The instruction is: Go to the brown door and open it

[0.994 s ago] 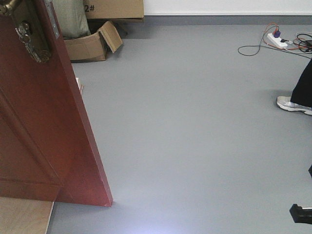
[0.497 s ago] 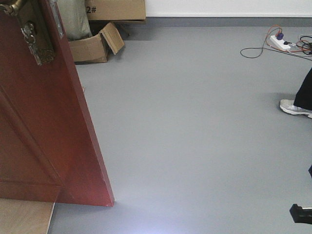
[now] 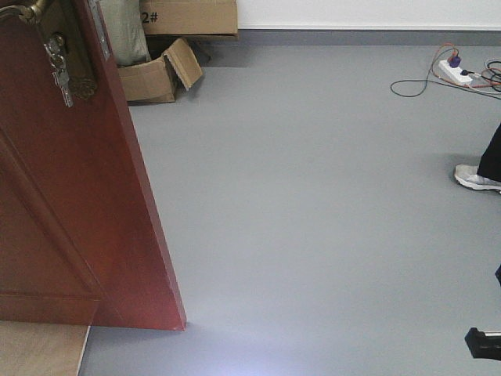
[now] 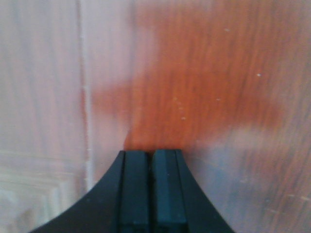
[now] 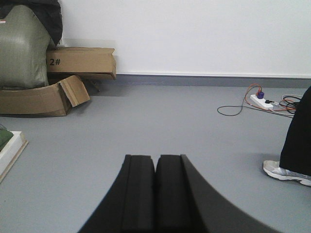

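Observation:
The brown door (image 3: 70, 211) fills the left of the front view, glossy reddish-brown, swung ajar with its lower corner on the grey floor. Its brass handle (image 3: 27, 11) and hanging keys (image 3: 59, 74) show at the top left, the silver latch plate (image 3: 99, 23) along its edge. In the left wrist view my left gripper (image 4: 151, 154) is shut with nothing in it, its tips right up against the door's wood (image 4: 214, 82). My right gripper (image 5: 156, 158) is also shut and empty, pointing over open floor.
Cardboard boxes (image 3: 156, 74) and a green sack (image 5: 22, 48) stand by the far wall. A power strip with cables (image 3: 454, 72) lies at the right. A person's leg and shoe (image 3: 477, 176) stand at the right edge. Pale wood flooring (image 3: 39, 348) shows under the door.
The door's edge has shifted slightly right and the handle and keys have come further into view; the boxes, power strip and shoe have drifted lower and right in the front view.

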You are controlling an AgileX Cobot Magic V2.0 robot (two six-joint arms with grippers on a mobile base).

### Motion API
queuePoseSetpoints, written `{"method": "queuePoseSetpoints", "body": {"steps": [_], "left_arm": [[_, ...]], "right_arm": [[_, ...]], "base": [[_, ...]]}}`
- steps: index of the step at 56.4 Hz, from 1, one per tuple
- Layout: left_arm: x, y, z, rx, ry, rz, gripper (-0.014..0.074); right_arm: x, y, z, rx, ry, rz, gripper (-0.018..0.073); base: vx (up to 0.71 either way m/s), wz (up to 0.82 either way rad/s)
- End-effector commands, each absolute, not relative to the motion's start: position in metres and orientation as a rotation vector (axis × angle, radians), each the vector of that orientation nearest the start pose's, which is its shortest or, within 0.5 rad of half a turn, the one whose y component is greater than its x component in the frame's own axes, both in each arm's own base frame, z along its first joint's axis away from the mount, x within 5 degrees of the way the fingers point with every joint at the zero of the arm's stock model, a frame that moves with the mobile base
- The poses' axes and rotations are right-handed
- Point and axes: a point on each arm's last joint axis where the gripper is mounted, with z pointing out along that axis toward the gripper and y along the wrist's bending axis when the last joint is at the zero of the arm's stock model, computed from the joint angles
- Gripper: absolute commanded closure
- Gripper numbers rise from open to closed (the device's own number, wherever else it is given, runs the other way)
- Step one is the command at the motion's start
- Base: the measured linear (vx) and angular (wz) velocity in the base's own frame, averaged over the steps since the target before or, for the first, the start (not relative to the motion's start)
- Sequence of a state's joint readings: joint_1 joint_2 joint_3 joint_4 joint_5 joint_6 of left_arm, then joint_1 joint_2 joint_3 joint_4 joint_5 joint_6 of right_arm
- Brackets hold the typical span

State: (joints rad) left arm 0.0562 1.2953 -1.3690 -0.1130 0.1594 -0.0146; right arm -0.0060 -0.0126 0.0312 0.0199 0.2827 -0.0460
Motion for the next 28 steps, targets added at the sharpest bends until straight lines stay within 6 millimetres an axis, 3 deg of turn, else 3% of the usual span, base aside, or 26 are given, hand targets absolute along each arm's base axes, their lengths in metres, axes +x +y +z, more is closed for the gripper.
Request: {"method": "queuePoseSetpoints", "body": {"steps": [1, 28], "left_arm": [[0.2831, 0.0138, 0.4919, -0.126, 1.423, -0.075, 0.0603], [0.2831, 0.0138, 0.4919, -0.126, 1.423, -0.075, 0.0603]], "right_arm": [[0.0555, 0.0000, 0.1844, -0.031, 1.697, -0.029, 0.0559], [0.0555, 0.0000, 0.1844, -0.031, 1.697, -0.029, 0.0559]], "base": [[0.01, 0.00], [0.00, 0.00]]}}
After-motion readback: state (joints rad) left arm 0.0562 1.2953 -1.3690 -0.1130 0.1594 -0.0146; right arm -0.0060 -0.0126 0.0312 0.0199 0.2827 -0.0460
